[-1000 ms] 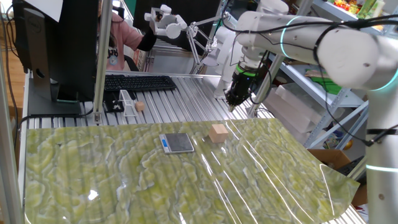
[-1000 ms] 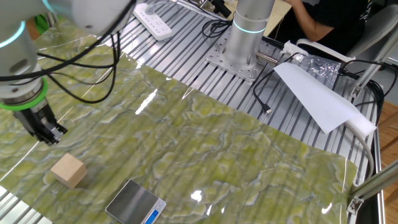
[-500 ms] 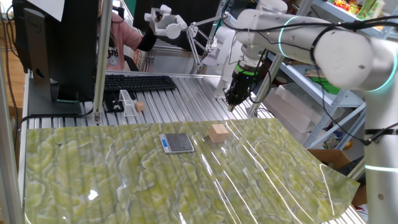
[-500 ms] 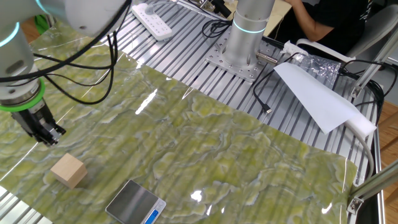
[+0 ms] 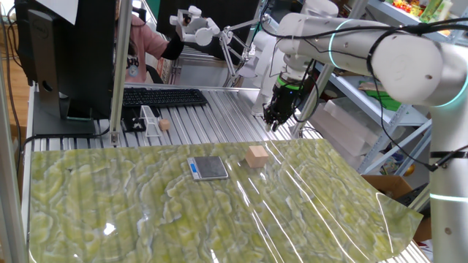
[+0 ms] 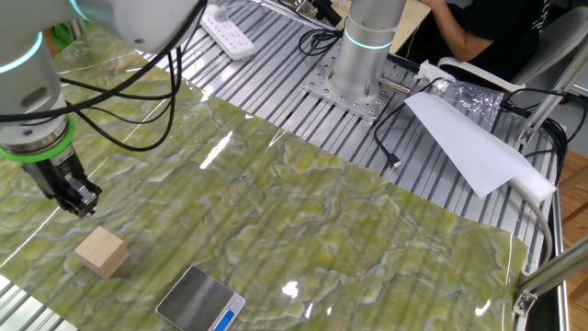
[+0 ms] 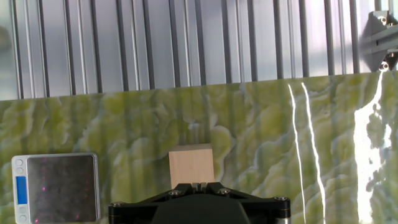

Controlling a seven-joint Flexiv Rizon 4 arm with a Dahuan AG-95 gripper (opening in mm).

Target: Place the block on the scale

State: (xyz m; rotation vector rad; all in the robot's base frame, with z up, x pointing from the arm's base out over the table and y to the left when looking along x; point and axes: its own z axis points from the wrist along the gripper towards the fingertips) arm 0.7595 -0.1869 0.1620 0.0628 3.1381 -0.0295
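The block (image 5: 256,155) is a light tan wooden cube lying on the green mat just right of the scale (image 5: 208,168). The scale is small and flat, with a dark grey plate and a blue strip. My gripper (image 5: 271,123) hangs high above the mat, about over the block and clear of it. In the other fixed view the gripper (image 6: 84,208) is up and left of the block (image 6: 101,252), with the scale (image 6: 200,301) at the bottom edge. In the hand view the block (image 7: 191,165) sits straight ahead of the gripper (image 7: 197,185), and the scale (image 7: 57,188) lies at lower left. The fingers stand close together and hold nothing.
A black keyboard (image 5: 164,96) and a small tan block (image 5: 164,125) lie on the slatted metal table (image 5: 219,117) behind the mat. A monitor (image 5: 73,58) stands at the back left. The arm's base (image 6: 358,64) and a white sheet (image 6: 469,138) are at the mat's far side.
The hand has stayed in place above the mat. Block and scale have not moved.
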